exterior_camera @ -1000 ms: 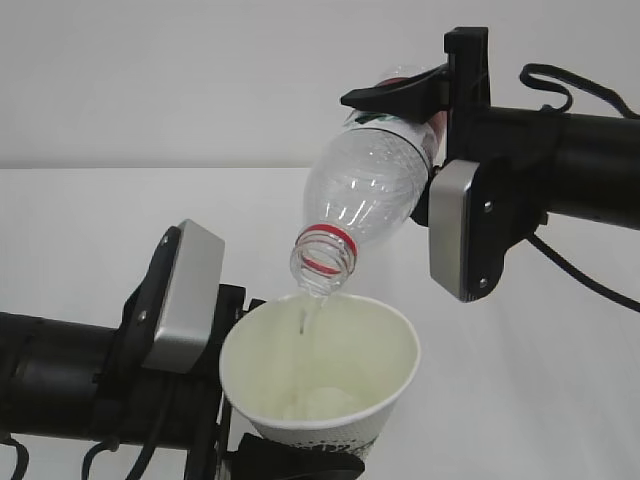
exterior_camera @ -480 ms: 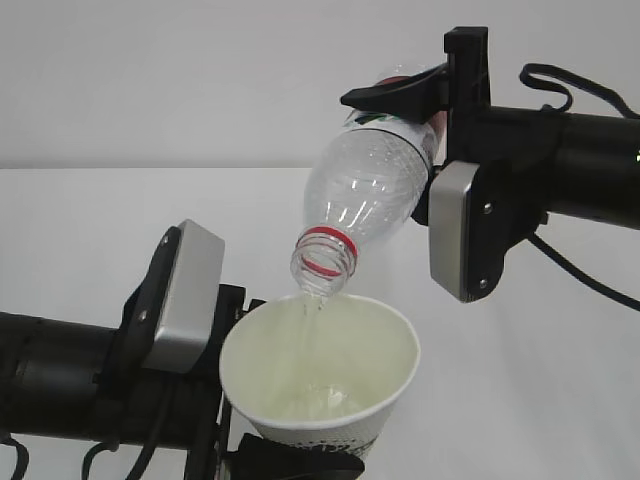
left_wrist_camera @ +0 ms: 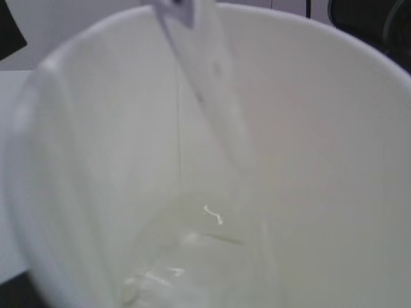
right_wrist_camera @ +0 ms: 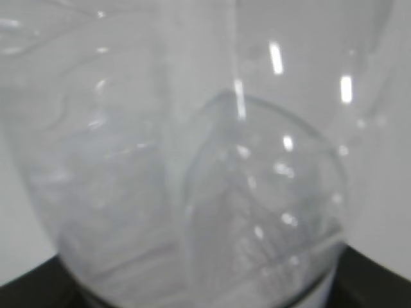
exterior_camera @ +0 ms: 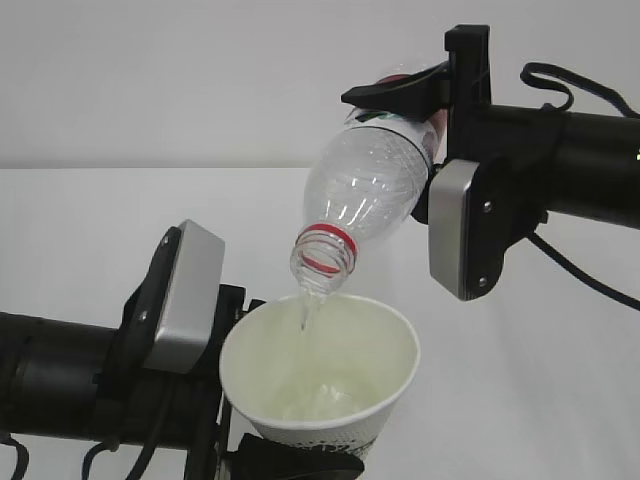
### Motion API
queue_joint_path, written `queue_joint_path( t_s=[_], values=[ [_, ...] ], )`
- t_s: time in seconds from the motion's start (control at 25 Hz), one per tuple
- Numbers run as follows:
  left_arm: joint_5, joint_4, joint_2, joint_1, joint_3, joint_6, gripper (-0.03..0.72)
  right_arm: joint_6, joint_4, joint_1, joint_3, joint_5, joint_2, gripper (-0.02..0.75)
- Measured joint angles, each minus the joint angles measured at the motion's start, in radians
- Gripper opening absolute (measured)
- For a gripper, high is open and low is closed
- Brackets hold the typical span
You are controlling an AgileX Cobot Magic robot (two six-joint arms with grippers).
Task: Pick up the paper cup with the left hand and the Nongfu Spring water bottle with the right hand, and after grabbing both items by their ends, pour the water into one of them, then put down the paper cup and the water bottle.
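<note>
The Nongfu Spring water bottle (exterior_camera: 365, 195) is held high at about two o'clock in the exterior view, tilted mouth-down toward seven o'clock, its open neck just above the rim of the cup. It is judged light, since little liquid shows inside, and its thin ribbed wall is likely to flex and be slick; a hold at the base end, as now, suits it. The right hand (exterior_camera: 425, 100) is clamped on that base end, one black finger lying across the top.

The paper cup (exterior_camera: 320, 375) is found at six o'clock, upright under the neck. It is judged soft, easily crushed, and heavier as it fills, so a gentle hold low on its wall is called for. The left hand (exterior_camera: 290, 465) grips it near the bottom, jaws set apart by the cup's width.

A thin stream of the water (exterior_camera: 310, 310) falls into the cup and pools at its bottom (left_wrist_camera: 192, 263).
</note>
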Motion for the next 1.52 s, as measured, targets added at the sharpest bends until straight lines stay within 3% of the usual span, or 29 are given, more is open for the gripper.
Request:
queue_joint_path(
  t_s=[1.52],
  values=[
    [0.005,0.000,0.000,0.000,0.000,0.000,0.545,-0.004,0.002,0.000,0.000,0.000,-0.002,0.474]
  ],
)
